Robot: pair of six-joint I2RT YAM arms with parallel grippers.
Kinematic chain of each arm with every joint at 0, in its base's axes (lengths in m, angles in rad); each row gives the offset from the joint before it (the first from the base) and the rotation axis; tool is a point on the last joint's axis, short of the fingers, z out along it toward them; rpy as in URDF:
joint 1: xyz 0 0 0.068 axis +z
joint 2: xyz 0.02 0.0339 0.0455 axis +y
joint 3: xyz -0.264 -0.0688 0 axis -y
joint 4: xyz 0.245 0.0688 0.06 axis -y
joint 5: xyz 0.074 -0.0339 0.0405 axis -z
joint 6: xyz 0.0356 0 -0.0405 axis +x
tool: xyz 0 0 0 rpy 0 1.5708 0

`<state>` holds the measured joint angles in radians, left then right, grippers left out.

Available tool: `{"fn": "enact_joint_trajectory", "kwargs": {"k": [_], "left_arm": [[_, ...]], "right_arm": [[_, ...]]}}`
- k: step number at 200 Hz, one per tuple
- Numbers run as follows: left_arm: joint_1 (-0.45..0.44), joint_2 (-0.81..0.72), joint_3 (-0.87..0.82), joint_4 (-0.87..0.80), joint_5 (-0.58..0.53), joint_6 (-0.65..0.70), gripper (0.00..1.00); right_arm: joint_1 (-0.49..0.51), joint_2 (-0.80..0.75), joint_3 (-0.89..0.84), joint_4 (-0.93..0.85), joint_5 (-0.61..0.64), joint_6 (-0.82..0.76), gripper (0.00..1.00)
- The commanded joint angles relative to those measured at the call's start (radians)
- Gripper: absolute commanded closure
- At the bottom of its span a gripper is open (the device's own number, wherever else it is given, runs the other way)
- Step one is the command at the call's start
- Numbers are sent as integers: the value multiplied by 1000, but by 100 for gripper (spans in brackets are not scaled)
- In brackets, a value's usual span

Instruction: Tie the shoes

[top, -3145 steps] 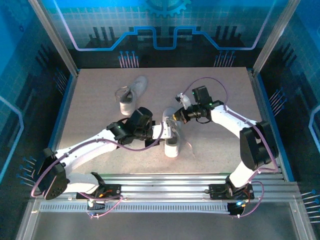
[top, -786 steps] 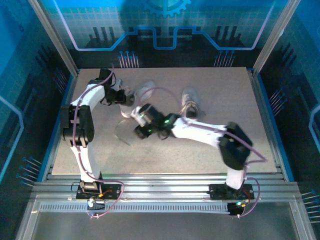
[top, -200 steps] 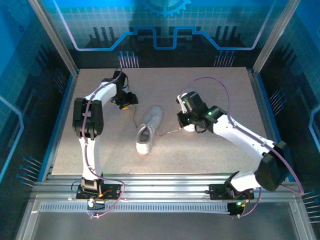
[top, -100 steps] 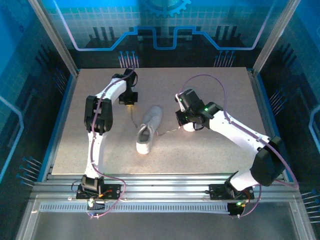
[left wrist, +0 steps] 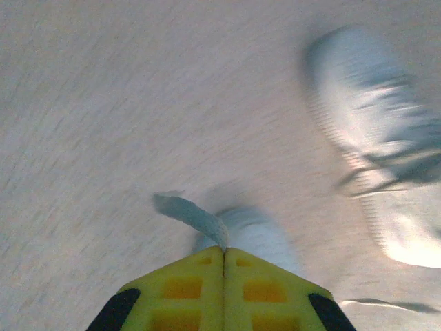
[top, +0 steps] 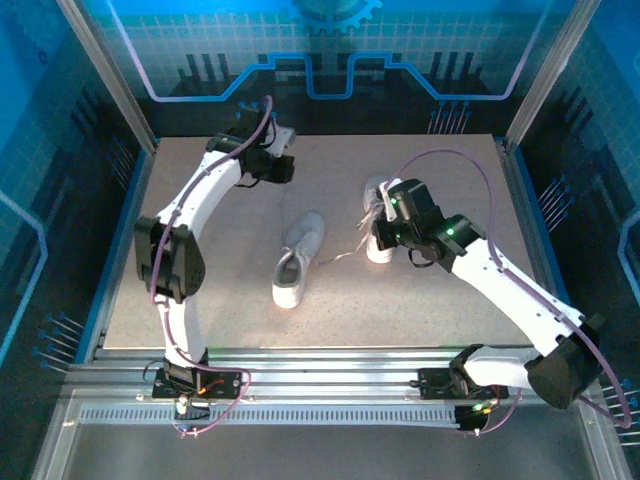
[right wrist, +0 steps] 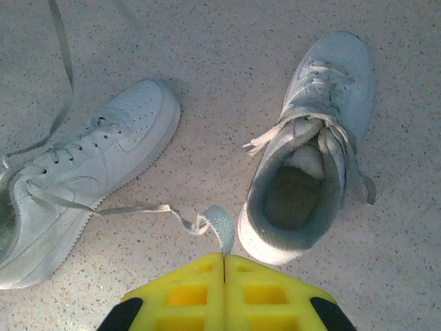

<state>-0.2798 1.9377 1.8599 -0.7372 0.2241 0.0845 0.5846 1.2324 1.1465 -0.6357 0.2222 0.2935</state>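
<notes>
Left gripper (top: 282,168), just pressed together, is swinging toward the far-left corner while the right gripper (top: 380,234) is drawing rightward, so I'm likely tensioning 2 lace ends of the mid-table sneaker (top: 298,258). Left wrist: clamped fingers (left wrist: 200,307) are pinching a pale lace tip (left wrist: 187,210). Right wrist: closed fingers (right wrist: 193,276) are pinching the other lace (right wrist: 165,209), trailing from that white sneaker; the second sneaker (right wrist: 310,158) is lying beside.

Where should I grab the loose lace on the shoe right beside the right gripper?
Take the lace end sticking out of that shoe toward the other shoe. It pokes out over bare table, so probably come from above, pinching across its width. The right gripper is shut on the other shoe's lace and would have to release first.
</notes>
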Motion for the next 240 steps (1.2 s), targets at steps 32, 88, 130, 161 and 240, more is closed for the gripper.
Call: {"fn": "enact_joint_trajectory", "kwargs": {"k": [32,88,130,161,240], "left_arm": [[-209,51,-97,48,55,181,100],[-241,15,-257,78,64,181,86],[-236,-62,-280,92,74,188,46],[-189,-167,-331,153,97,127,41],[70,-539,-746,387,111,-154,39]], "right_arm": [[-29,-72,-57,-70,-37,28,100],[-64,-116,-67,-106,-29,25,100],[-54,-61,-5,-136,-21,-1,100],[-2,35,105,-165,21,-49,100],[132,596,746,-254,-23,-255,100]]}}
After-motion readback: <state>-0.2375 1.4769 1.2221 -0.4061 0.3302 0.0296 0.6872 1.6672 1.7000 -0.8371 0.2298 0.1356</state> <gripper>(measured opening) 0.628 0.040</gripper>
